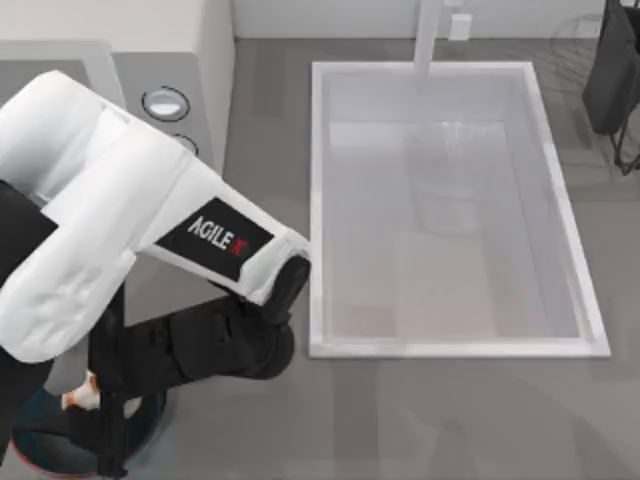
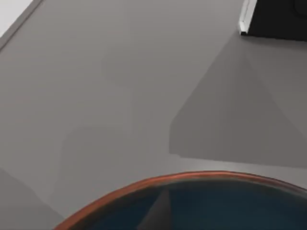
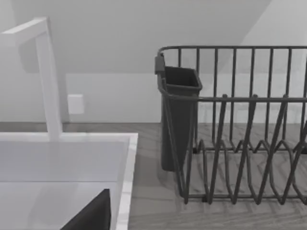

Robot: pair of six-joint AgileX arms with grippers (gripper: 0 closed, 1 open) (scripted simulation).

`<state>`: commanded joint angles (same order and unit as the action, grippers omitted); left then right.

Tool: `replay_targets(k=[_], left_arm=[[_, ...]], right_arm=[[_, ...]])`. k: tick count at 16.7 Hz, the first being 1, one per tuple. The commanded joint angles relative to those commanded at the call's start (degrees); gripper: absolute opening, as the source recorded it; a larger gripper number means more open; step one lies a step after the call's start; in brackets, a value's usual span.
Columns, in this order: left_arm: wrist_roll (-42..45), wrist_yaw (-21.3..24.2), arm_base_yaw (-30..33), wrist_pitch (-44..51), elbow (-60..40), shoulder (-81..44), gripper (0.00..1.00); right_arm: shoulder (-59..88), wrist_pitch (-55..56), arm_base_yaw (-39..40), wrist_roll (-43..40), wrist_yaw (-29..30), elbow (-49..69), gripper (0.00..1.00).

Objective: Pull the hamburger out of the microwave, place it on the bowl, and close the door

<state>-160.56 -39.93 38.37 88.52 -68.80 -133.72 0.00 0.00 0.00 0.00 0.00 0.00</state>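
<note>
The white microwave (image 1: 190, 60) stands at the back left, its two round knobs (image 1: 165, 102) facing up in the top view. My left arm reaches across its front, and the door is hidden under the arm. Down at the front left, my left gripper (image 1: 100, 410) hangs over the teal bowl (image 1: 40, 455) and is shut on the small pale hamburger (image 1: 78, 396), which peeks out beside the black fingers. The bowl's reddish rim (image 2: 192, 177) and its blue inside show close below in the left wrist view. My right arm (image 1: 612, 70) is parked at the front right.
A large white sink (image 1: 320, 200) fills the table's middle, with a white faucet (image 1: 428, 35) at its back edge. A dark wire dish rack (image 3: 230, 124) with a cutlery cup (image 3: 177, 120) stands at the back right. Bare grey table lies in front of the sink.
</note>
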Motion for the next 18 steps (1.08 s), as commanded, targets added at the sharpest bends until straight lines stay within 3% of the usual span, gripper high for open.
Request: replay_targets(k=[4,17,18], left_arm=[[0.01,-0.02,-0.02,-0.06,0.08,-0.08,0.0],[0.01,-0.02,-0.02,-0.06,0.08,-0.08,0.98],[0.01,-0.02,-0.02,-0.06,0.08,-0.08,1.0]], right_arm=[[0.0,0.0,0.0,0.0,0.0,0.0,1.0],[0.0,0.0,0.0,0.0,0.0,0.0,1.0],[0.0,0.0,0.0,0.0,0.0,0.0,1.0]])
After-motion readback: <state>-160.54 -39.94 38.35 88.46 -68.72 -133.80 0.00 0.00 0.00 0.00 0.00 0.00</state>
